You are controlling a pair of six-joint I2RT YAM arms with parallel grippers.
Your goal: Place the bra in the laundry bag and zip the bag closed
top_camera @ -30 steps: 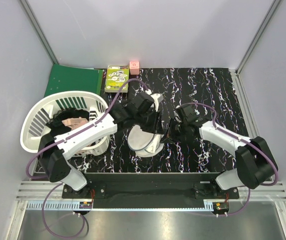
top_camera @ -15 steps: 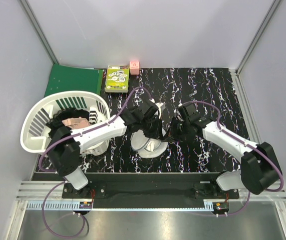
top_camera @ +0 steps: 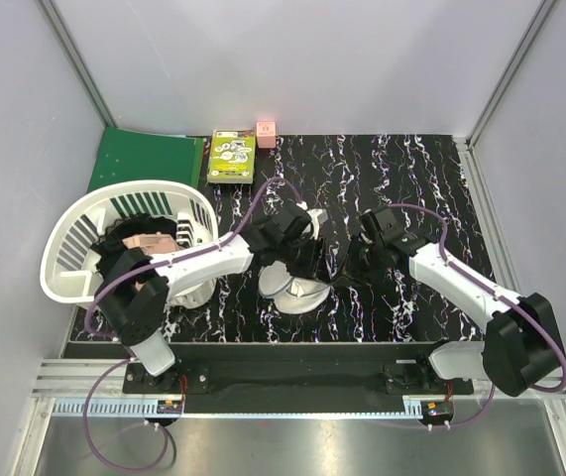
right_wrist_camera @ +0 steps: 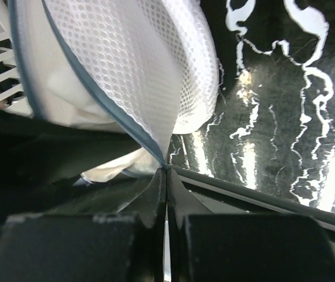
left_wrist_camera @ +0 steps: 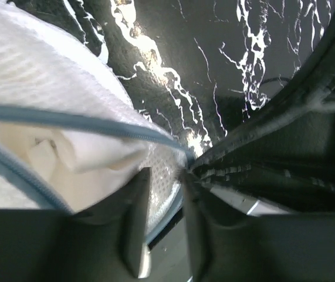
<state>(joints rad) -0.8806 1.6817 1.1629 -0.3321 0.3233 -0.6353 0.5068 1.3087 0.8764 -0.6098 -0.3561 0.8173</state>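
Top external view: I see the laundry bag [top_camera: 300, 294] near the middle of the table [top_camera: 411, 178], between both arms. My right gripper [top_camera: 346, 268] is pressed together on the zip's end at the bag's right rim. My left gripper [top_camera: 297, 260] stands slightly apart around the mesh edge. I cannot tell whether it pinches. The print on the far green box [top_camera: 232, 157] is too small to read.

A black marble-patterned tabletop with white veins [top_camera: 411, 178] fills the cell, glossy enough to throw bright glints in both wrist views. Plain pale grey wall panels [top_camera: 292, 59] close it in at the back and both sides, joined by slanting aluminium corner posts [top_camera: 74, 59]. A ribbed aluminium rail [top_camera: 55, 377] runs along the near edge, above a dull grey metal surface [top_camera: 292, 446].
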